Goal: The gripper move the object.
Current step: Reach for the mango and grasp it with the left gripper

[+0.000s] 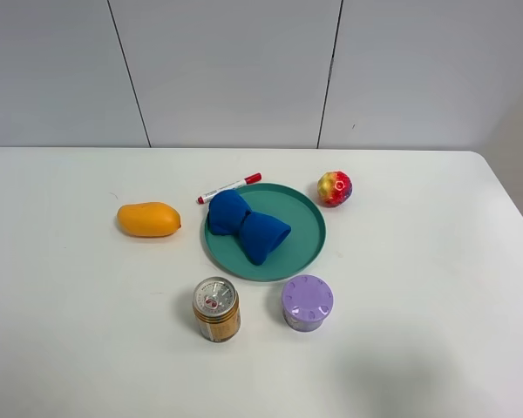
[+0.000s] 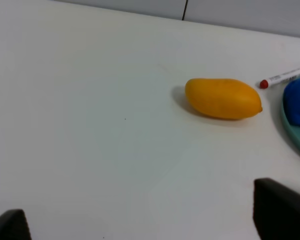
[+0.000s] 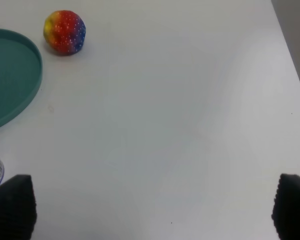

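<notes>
The orange-yellow mango [image 1: 148, 219] lies on its side on the white table, left of the teal plate [image 1: 307, 228]. It also shows in the left wrist view [image 2: 223, 98], well ahead of my left gripper [image 2: 145, 222]. That gripper's black fingertips [image 2: 281, 210] stand wide apart with only bare table between them. My right gripper [image 3: 152, 210] is also open and empty over bare table, its fingertips [image 3: 12, 206] at the frame's corners. Neither arm shows in the exterior high view.
A blue cloth [image 1: 247, 226] lies on the teal plate. A red marker [image 1: 228, 187] lies behind the plate, and a red-yellow ball [image 1: 335, 188] sits at its right. A gold can [image 1: 216, 309] and a purple lidded jar [image 1: 307, 303] stand in front.
</notes>
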You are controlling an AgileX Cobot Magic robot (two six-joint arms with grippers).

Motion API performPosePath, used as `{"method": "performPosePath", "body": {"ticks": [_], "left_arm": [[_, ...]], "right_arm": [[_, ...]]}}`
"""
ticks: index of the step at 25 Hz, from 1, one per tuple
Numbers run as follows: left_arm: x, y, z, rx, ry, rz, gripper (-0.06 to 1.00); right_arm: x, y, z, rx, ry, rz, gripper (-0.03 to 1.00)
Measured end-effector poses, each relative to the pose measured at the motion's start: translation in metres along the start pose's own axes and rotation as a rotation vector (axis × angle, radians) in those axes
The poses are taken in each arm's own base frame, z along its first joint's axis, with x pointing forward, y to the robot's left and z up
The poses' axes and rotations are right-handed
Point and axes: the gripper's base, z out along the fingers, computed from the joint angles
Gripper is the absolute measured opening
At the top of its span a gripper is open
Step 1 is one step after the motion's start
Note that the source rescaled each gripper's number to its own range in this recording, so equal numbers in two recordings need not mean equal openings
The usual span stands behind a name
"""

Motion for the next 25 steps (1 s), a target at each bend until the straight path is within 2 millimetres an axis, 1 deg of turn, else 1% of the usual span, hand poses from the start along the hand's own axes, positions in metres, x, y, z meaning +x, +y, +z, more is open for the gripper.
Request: {"method": "performPosePath", "body": {"ticks": [12, 15, 17, 18, 20, 22, 25], "left_arm": [[0.0, 0.0, 0.0, 0.0, 0.0, 0.0, 1.0], [-0.004, -0.001, 0.004, -0.004, 0.03, 0.014, 1.0], [-0.015, -0.004, 0.01, -0.003, 0.089, 0.06, 1.0], [-0.024, -0.006, 0.011, 0.009, 0.101, 0.094, 1.0], [-0.043, -0.013, 0.018, 0.038, 0.147, 0.168, 1.0], [-0.068, -0.02, 0.026, 0.078, 0.178, 0.246, 1.0], [-0.108, -0.034, 0.048, 0.157, 0.249, 0.354, 1.0]], "right_arm": [[0.0, 0.0, 0.0, 0.0, 0.0, 0.0, 1.0], [0.0, 0.0, 0.0, 0.0, 0.0, 0.0, 1.0], [0.0, 0.0, 0.0, 0.0, 0.0, 0.0, 1.0], [0.0, 0.0, 0.0, 0.0, 0.0, 0.0, 1.0], [0.0, 0.0, 0.0, 0.0, 0.0, 0.0, 1.0], [0.0, 0.0, 0.0, 0.0, 0.0, 0.0, 1.0], [0.0, 0.0, 0.0, 0.0, 0.0, 0.0, 1.0]]}}
